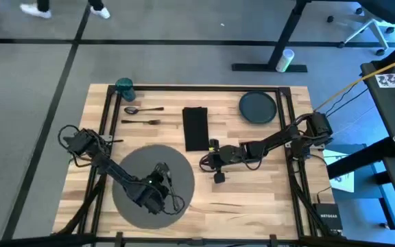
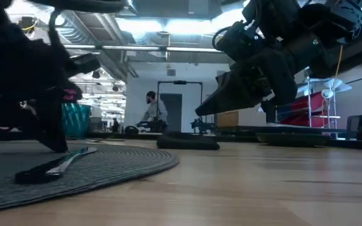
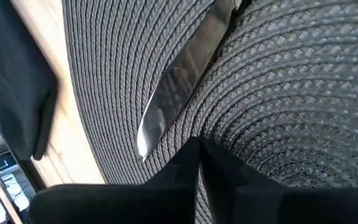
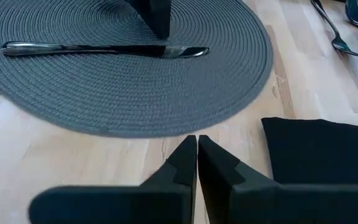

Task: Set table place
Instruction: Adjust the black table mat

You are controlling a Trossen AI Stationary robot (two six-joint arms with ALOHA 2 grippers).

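Place setting at an early stage: the round grey mat lies on the near-left part of the light wood table, and a metal knife lies flat across the mat's woven surface — a dark handle at one end, a polished blade at the other. The left gripper bears down on the mat beside the knife, its fingers pressed together and holding nothing; the step in hand appears to be the sliding of the mat into place. The right gripper waits above bare wood between the mat and the black napkin, its fingers likewise closed and empty. The remaining pieces stand well apart along the far side: a spoon and a fork side by side, a teal cup at the far-left corner, and a dark round plate at the far right. The next move probably calls for clearing the knife to the mat's edge or fetching the plate — a wide, shallow disc that would need a grip on its rim and a level carry to the mat's centre.
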